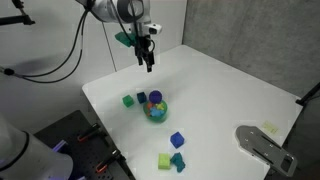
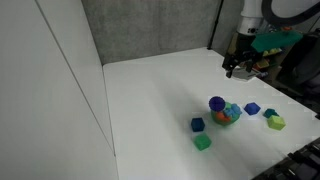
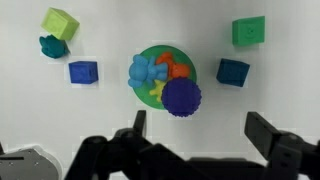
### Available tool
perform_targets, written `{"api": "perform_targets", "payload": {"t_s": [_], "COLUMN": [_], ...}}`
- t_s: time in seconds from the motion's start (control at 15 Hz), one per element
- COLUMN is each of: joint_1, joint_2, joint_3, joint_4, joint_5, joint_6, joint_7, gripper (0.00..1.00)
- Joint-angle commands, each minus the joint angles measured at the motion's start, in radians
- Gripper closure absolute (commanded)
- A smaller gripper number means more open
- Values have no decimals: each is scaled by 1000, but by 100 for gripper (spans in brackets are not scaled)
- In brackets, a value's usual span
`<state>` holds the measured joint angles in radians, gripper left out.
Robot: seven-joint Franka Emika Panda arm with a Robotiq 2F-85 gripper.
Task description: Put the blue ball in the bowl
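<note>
white rounded arm [image 1: 105, 8], teal wrist bracket [image 1: 123, 39], black pincer [image 1: 148, 66], looping black cables [image 1: 76, 43].

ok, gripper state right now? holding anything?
Gripper: open, holding nothing, up above the bowl. The blue ball sits at the bowl's rim.

bowl [image 3: 158, 50] mostly hidden under blue ball [image 3: 183, 97] and toys [image 3: 148, 72], jaws cut off at bottom edge

The blue ball [image 3: 182, 98] rests in the bowl [image 3: 158, 50] (pincer [image 3: 200, 135] spread wide).
</note>
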<state>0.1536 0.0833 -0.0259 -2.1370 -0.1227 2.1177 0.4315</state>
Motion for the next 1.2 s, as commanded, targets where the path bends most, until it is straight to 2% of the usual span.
{"api": "perform_targets", "payload": {"t_s": [0.0, 0.33, 0.53, 0.8, 1.13], "joint_1": [-31, -72, -108, -160, -204], "joint_2": [-164, -377, -477, -541, -544], "joint_3": [31, 45, 36, -8, -28], "joint_4": [-78, -151, -156, -98, -49], "joint_5": [-17, 7, 18, 102, 150], "joint_6": [-70, -157, -222, -315, -362], "joint_7": [-37, -82, -111, -177, -215], "gripper": [0, 0, 0, 0, 0]}}
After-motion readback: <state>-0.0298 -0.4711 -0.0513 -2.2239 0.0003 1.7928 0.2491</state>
